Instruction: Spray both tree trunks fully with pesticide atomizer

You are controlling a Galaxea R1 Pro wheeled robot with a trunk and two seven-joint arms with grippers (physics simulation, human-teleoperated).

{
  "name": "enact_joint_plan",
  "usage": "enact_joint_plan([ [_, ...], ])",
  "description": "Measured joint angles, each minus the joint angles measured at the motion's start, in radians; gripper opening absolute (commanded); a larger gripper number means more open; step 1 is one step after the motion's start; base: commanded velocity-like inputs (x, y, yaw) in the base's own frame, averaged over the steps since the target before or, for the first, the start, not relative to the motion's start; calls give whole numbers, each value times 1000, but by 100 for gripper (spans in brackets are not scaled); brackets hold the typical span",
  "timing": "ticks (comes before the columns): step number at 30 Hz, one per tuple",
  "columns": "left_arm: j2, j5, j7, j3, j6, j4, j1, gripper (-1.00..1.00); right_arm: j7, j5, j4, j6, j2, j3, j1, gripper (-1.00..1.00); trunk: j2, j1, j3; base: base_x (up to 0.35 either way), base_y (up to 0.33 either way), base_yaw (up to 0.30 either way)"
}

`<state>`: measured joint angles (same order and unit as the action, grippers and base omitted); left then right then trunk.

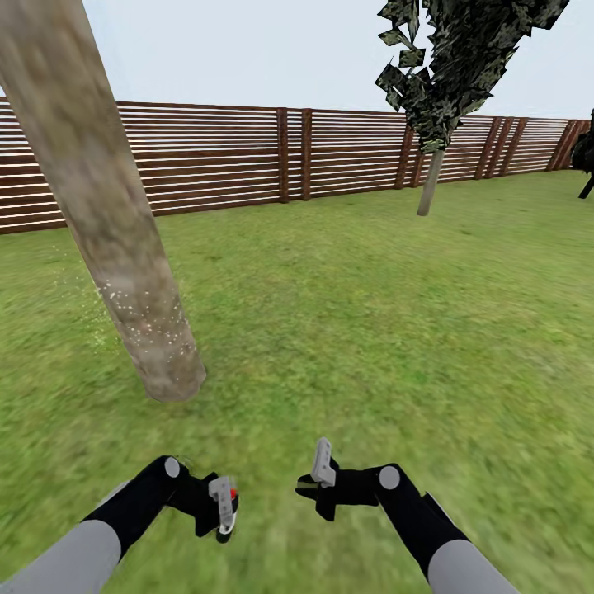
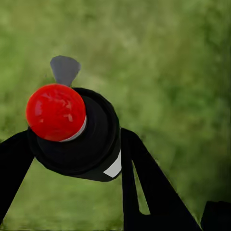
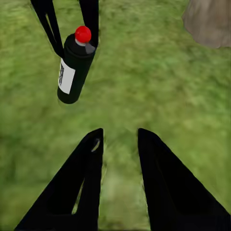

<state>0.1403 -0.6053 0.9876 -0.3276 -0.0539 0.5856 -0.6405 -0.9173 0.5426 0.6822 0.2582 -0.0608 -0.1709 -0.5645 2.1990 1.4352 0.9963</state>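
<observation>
My left gripper (image 1: 223, 507) is shut on the pesticide atomizer (image 1: 228, 521), a black bottle with a white label and a red cap (image 2: 56, 111). Its dark fingers (image 2: 144, 183) sit on both sides of the bottle body (image 2: 94, 139), which hangs over the grass. In the right wrist view the atomizer (image 3: 74, 65) hangs ahead of my right gripper (image 3: 118, 168), which is open and holds nothing. A thick pale mottled tree trunk (image 1: 124, 247) rises at front left, with white specks (image 1: 144, 318) low on it. The second tree (image 1: 429, 186) stands far off by the fence.
Green lawn (image 1: 371, 330) stretches ahead. A brown slatted fence (image 1: 247, 157) closes the back. The near trunk's base (image 3: 209, 21) meets the grass just beyond my hands. A dark shrub (image 1: 584, 157) sits at the far right.
</observation>
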Motion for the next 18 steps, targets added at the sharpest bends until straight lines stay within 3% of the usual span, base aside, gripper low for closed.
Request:
enact_joint_plan([
  [3, 83, 1, -3, 5, 3, -18, 2, -100, 1, -1, -4, 1, 4, 4, 0, 100, 0, 0, 0, 0, 0, 0],
  [6, 110, 7, -37, 11, 2, -82, 2, -100, 22, 4, -38, 2, 6, 7, 0, 100, 0, 0, 0, 0, 0, 0],
  [8, 111, 41, -170, 31, 2, -140, 2, -100, 166, 5, -142, 3, 30, 9, 0, 100, 0, 0, 0, 0, 0, 0],
  [9, 110, 87, -244, 63, 4, -179, 3, -100, 281, 2, -203, 2, 51, 10, 0, 100, 0, 0, 0, 0, 0, 0],
  [11, 107, 269, -404, 147, 66, -297, 3, -100, 604, -30, -393, 3, 74, 34, 1, 100, 0, 0, 0, 0, 0, 0],
  [12, 106, 348, -466, 163, 115, -342, 8, -100, 727, -64, -459, 4, 74, 61, 1, 100, 0, 0, 0, 0, 0, 0],
  [13, 104, 470, -585, 176, 190, -404, 36, -100, 866, -131, -530, 20, 74, 91, 2, 100, 0, 0, 0, 0, 0, 0],
  [14, 104, 527, -650, 174, 230, -427, 59, -100, 915, -165, -557, 33, 75, 99, 4, 100, 0, 0, 0, 0, 0, 0],
  [15, 102, 663, -785, 193, 324, -430, 114, -100, 966, -238, -590, 85, 78, 109, 20, 100, 0, 0, 0, 0, 0, 0],
  [16, 101, 757, -879, 189, 402, -467, 177, -100, 998, -298, -605, 139, 79, 114, 45, 100, 0, 0, 0, 0, 0, 0],
  [18, 101, 841, -938, 184, 472, -463, 231, -100, 1065, -363, -613, 229, 79, 116, 84, 100, 0, 0, 0, 0, 0, 0],
])
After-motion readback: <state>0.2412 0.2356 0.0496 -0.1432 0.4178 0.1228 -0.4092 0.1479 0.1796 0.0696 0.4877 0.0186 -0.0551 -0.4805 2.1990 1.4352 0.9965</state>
